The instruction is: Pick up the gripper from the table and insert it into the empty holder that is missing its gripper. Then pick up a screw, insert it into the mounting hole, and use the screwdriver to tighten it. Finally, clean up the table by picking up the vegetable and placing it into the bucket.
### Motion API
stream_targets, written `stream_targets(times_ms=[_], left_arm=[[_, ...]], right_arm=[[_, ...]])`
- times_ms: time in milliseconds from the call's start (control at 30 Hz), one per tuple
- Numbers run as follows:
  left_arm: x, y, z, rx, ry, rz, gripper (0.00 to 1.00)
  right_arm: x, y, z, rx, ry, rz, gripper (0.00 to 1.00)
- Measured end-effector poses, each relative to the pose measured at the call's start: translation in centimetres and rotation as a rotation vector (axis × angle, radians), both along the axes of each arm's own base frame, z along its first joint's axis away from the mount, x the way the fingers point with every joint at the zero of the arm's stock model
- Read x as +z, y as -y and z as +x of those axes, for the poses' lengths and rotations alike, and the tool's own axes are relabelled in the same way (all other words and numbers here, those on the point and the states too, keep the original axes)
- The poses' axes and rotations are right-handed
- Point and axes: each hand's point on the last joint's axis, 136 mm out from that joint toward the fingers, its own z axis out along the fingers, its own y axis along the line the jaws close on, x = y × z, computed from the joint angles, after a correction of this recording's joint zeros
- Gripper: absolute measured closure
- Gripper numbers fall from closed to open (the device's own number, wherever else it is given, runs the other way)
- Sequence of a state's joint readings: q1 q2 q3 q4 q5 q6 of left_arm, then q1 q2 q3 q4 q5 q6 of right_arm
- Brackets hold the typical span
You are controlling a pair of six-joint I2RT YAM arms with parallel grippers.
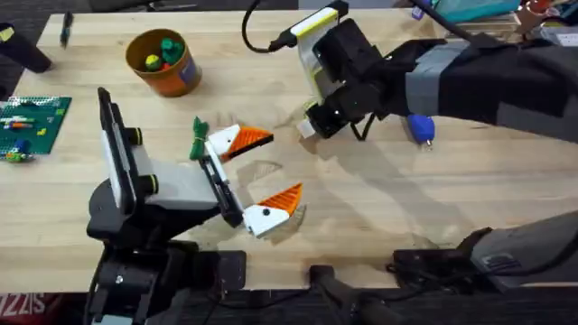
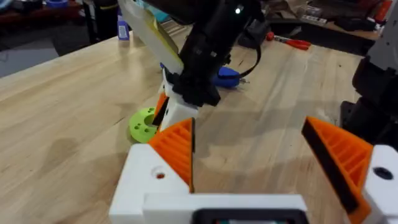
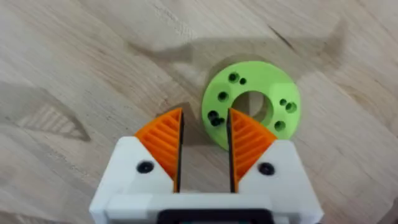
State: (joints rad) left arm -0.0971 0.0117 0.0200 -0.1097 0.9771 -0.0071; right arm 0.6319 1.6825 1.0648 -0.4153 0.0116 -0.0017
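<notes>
Overhead cam: left gripper (image 1: 262, 176) sits mid-table w/ its orange-padded fingers spread wide apart, nothing between them; one tip near (image 1: 246, 138), the other lower right. Dark-green leafy vegetable (image 1: 198, 138) lies on the table (image 1: 361, 208) just beside the upper finger's white base, touching or nearly so, can't tell which. Orange bucket (image 1: 164, 61) stands upper left, well apart from both arms, w/ small green and yellow pieces inside. Right arm reaches across from the right side, its gripper (image 1: 310, 127) down at the table, mostly hidden under the black wrist, so finger spacing isn't readable from above. Blue screwdriver (image 1: 419, 127) lies just on the near side of that arm, partly covered by it. Green circuit-like board (image 1: 32, 122) at far left edge.

Right wrist cam adds what overhead hides: right gripper (image 3: 205, 146) fingers are close together w/ a narrow gap, empty, tips right at the rim of a bright green ring-shaped disc (image 3: 252, 102) lying flat on the wood; touching or just above it, can't tell.

Left wrist cam: looks out past the left gripper (image 2: 261, 149), wide apart, toward the right arm's gripper (image 2: 174, 106) w/ the green disc (image 2: 143, 124) beside it and the blue screwdriver (image 2: 227, 76) behind. Red-handled tool (image 2: 292, 42) lies far back on the table.
</notes>
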Motion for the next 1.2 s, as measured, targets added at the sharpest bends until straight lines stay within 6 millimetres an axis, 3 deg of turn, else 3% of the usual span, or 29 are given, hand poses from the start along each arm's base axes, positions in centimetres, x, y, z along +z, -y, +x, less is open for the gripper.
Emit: stream_targets(times_ms=[567,733,1200], left_arm=[[0.00,0.00,0.01,0.000,0.000,0.000,0.015],[0.00,0.00,0.00,0.000,0.000,0.000,0.015],[0.00,0.00,0.01,0.000,0.000,0.000,0.015]], right_arm=[[-0.41,-0.17,0.32,-0.001,0.005,0.000,0.618],[-0.39,-0.13,0.39,-0.002,0.008,-0.003,0.739],[-0.54,-0.07,0.39,-0.002,0.007,-0.008,0.842]])
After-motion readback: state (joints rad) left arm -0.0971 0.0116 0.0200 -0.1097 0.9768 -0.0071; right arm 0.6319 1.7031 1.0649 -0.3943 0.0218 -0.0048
